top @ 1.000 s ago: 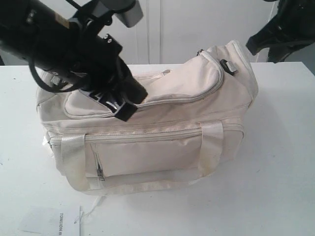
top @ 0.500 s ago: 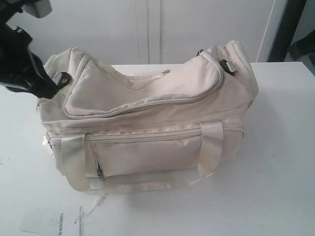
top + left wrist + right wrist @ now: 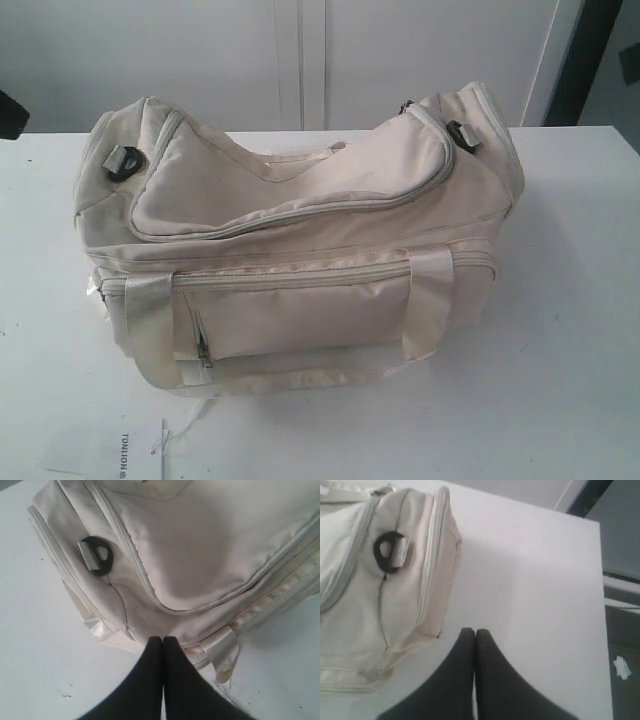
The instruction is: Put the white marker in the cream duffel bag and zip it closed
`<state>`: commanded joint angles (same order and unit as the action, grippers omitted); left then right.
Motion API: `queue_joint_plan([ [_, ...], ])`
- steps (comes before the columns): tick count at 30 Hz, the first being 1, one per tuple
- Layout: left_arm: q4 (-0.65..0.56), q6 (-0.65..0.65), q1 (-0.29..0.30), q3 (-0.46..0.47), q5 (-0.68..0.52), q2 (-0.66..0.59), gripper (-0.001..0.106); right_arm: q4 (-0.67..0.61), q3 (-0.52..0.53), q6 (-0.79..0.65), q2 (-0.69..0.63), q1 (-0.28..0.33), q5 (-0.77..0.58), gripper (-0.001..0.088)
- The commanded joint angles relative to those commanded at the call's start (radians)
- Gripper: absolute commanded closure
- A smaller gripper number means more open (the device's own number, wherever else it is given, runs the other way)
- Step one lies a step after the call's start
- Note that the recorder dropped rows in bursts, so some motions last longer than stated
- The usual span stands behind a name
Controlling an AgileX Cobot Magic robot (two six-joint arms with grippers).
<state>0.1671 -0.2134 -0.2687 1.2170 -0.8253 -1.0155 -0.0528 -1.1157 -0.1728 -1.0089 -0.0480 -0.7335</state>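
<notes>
cream duffel bag [image 3: 300, 240] on desk [image 3: 560, 350], printed paper [image 3: 100, 452] by bag front. l end effector [image 3: 162, 640], r end effector [image 3: 474, 631] both pressed together near bag.

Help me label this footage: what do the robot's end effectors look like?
The left end effector and right end effector look alike: two smooth matte-black fingers, broad at the base, tapering to rounded tips. No cables or markings show.
</notes>
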Motion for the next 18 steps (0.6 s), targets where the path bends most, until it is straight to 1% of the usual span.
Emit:
queue_joint_plan([
  [5, 0.0, 0.0, 0.0, -0.067, 0.06, 0.092, 0.105, 0.0, 0.047, 0.0, 0.13, 0.0, 0.049, 0.0868],
  [11, 0.0, 0.0, 0.0, -0.154, 0.127, 0.178, 0.105, 0.0, 0.101, 0.0, 0.255, 0.0, 0.098, 0.0868],
  [18, 0.0, 0.0, 0.0, -0.229, 0.196, 0.25, 0.105, 0.0, 0.185, 0.0, 0.345, 0.0, 0.199, 0.0868],
])
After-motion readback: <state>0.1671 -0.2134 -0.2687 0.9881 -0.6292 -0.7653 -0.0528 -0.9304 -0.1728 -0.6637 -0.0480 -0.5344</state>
